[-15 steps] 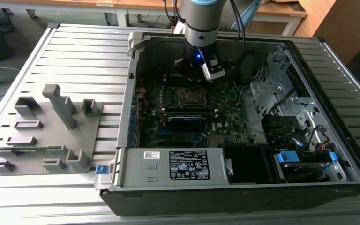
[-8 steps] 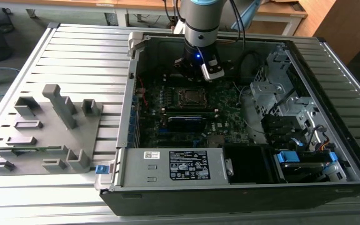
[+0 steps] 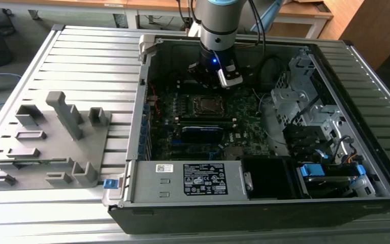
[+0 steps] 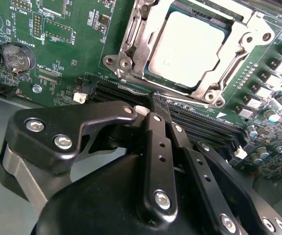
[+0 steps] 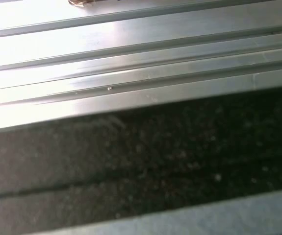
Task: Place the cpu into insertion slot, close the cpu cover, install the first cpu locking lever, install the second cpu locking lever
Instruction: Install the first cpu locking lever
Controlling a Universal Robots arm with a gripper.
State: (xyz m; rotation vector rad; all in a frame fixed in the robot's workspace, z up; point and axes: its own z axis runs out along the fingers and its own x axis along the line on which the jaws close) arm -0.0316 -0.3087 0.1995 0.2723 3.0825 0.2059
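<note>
Here, cpu (image 4: 187, 49) framed by cpu cover (image 4: 131, 46), gripper (image 4: 156, 103) pressed together, just beside

On the table (image 3: 79, 56): a rack (image 3: 53, 147) at the exterior view's left, the computer case (image 3: 138, 127) to its right. In the case: the board (image 3: 249, 122) on the floor, the power supply (image 3: 195, 179) along the near wall. On the board: the socket (image 3: 208, 105), with memory slots (image 3: 208, 122) just near of it. In the socket, the chip (image 4: 187, 46), with the cover (image 4: 132, 36) around it. Over the socket's far side, the gripper (image 3: 230, 81).
</note>
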